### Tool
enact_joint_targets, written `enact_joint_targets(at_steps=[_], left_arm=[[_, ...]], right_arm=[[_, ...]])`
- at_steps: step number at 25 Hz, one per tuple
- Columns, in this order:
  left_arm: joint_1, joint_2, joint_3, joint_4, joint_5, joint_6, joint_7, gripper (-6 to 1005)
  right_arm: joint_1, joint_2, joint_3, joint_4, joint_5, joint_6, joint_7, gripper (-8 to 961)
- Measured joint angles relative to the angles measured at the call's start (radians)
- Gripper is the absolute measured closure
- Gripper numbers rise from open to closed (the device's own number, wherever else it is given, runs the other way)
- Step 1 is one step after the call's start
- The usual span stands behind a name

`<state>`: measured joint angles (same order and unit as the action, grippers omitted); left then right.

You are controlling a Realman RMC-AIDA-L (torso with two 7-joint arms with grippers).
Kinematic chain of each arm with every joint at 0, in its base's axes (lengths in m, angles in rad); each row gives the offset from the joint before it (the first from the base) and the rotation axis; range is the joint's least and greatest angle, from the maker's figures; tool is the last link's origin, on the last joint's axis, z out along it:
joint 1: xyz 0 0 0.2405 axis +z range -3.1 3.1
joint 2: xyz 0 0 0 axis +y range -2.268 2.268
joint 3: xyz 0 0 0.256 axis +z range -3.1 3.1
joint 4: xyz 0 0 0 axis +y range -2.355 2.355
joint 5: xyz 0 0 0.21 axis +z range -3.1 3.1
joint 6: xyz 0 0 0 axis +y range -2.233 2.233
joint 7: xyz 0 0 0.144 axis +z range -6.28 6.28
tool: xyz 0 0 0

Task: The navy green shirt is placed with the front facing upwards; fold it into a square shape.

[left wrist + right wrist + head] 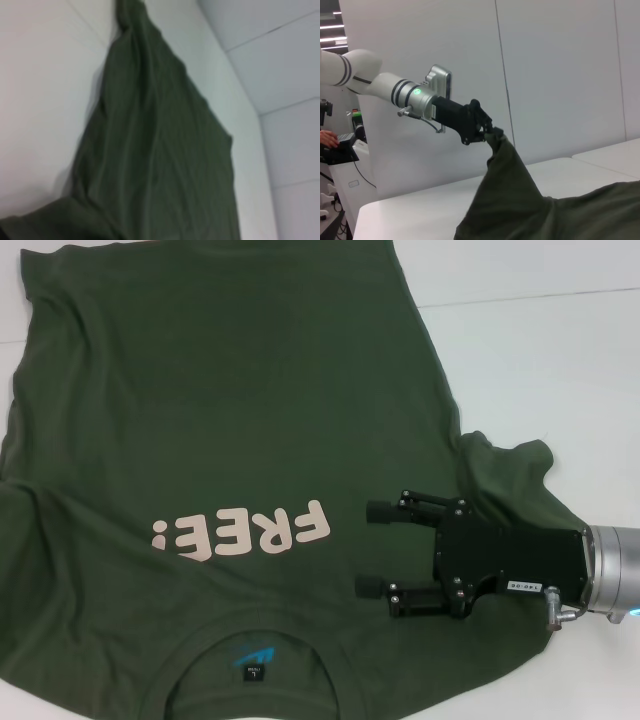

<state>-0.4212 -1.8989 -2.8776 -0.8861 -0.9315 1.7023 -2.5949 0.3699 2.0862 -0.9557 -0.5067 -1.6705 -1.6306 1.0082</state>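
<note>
The navy green shirt (220, 420) lies front up on the white table (540, 350). Its pale "FREE" lettering (240, 532) reads upside down, and the collar (250, 680) with a small blue logo is at the near edge. My right gripper (368, 548) hovers open over the shirt's right side, near the right sleeve (510, 470), with nothing between its fingers. In the right wrist view, my left gripper (485, 131) is raised above the table and shut on a pinch of the shirt (510, 195), pulling it up into a peak. The left wrist view shows the shirt (160, 150) stretching away.
White table seams (540, 295) run at the back right. White wall panels (560, 75) stand behind the table. At the far side of the right wrist view are a person's hand (327, 137) and some equipment.
</note>
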Motion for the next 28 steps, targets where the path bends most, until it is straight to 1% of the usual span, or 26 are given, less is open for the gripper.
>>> enact_joint_targets(at_steps=[4, 13, 23, 28], left_arm=[[0.014, 0.002, 0.0, -0.001, -0.032, 0.001, 0.0, 1001], [0.017, 0.004, 0.0, -0.007, -0.079, -0.015, -0.003, 1000], [0.047, -0.002, -0.002, -0.024, -0.133, -0.036, -0.01, 1000], [0.049, -0.003, 0.0, -0.025, -0.156, -0.019, 0.004, 1000]], right_arm=[[0.0, 0.0, 0.001, 0.001, 0.0, 0.002, -0.002, 69], [0.0, 0.0, 0.006, 0.001, 0.0, 0.004, 0.0, 69], [0.0, 0.0, 0.008, 0.001, 0.0, 0.006, 0.001, 70], [0.001, 0.0, 0.008, 0.0, 0.0, 0.006, 0.001, 70]])
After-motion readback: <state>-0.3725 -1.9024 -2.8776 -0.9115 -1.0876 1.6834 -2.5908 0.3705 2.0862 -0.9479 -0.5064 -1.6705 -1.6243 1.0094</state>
